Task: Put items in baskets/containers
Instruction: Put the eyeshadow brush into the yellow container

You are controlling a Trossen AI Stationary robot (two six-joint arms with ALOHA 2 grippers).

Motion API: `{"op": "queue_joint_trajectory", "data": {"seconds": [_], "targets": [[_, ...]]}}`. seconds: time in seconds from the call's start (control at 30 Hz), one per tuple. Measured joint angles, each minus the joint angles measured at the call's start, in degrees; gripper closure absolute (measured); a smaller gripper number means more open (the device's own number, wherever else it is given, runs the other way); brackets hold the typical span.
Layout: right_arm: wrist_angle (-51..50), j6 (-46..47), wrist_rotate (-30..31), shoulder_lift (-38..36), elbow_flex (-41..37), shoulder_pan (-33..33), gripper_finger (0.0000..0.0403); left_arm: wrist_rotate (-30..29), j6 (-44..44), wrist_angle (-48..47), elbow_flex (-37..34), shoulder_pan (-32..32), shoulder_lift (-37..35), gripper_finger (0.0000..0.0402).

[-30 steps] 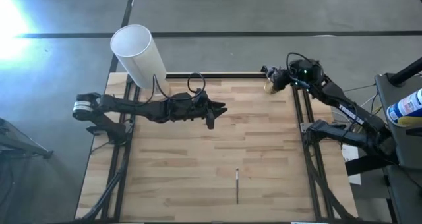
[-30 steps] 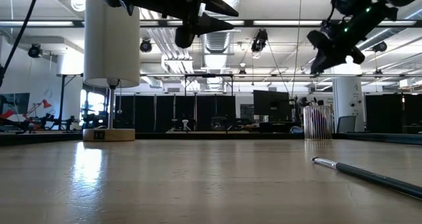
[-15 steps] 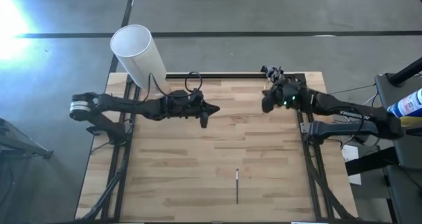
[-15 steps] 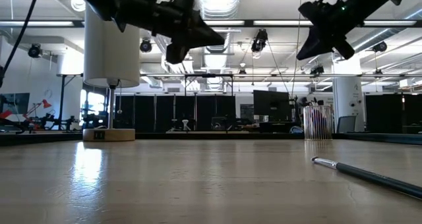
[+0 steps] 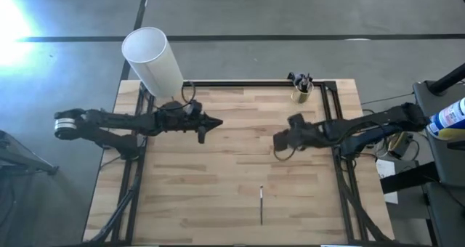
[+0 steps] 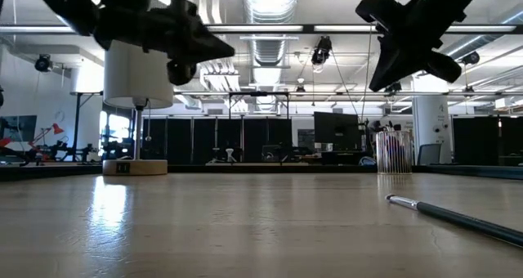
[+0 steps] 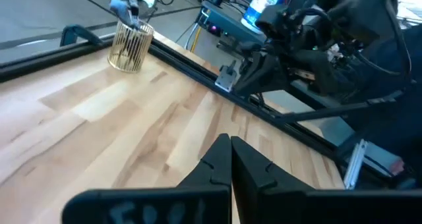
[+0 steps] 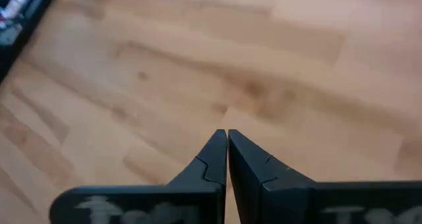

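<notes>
- High view: left gripper (image 5: 211,123) at 10 o'clock from table (image 5: 232,203) centre, fingers pressed together, empty. Right gripper (image 5: 278,141) at 3 o'clock from centre, likewise clenched on nothing. Cup (image 5: 301,93) with sticks standing in it at the 1 o'clock corner. Single stick (image 5: 261,205) flat on the boards at 6 o'clock, well apart from both grippers. White cylinder (image 5: 152,62) at the 11 o'clock corner.
- Low view: both grippers above the table surface; stick (image 6: 458,218) lying at 4 o'clock; cup (image 6: 394,152) behind it.
- Left wrist view: fingers (image 7: 214,165) meeting, nothing between; cup (image 7: 130,45) beyond.
- Right wrist view: fingers (image 8: 211,161) meeting over bare wood.
</notes>
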Motion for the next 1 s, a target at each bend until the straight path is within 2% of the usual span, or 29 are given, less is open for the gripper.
{"op": "queue_joint_trajectory", "data": {"seconds": [0.37,0.8,1.0], "targets": [[-6.98,22.16,-3.55,18.02,14.08,13.44,0.0388,0.04,-1.34,1.95,-9.90,-0.01,-7.72,0.0401],[-12.25,35.43,-25.59,41.89,30.29,14.53,0.0292,2.94,-0.34,2.09,-12.87,-0.04,-9.10,0.0401],[-12.19,38.02,-27.41,47.32,33.66,14.62,0.0274,5.11,0.45,2.05,-12.98,-0.04,-9.10,0.0401]]}}
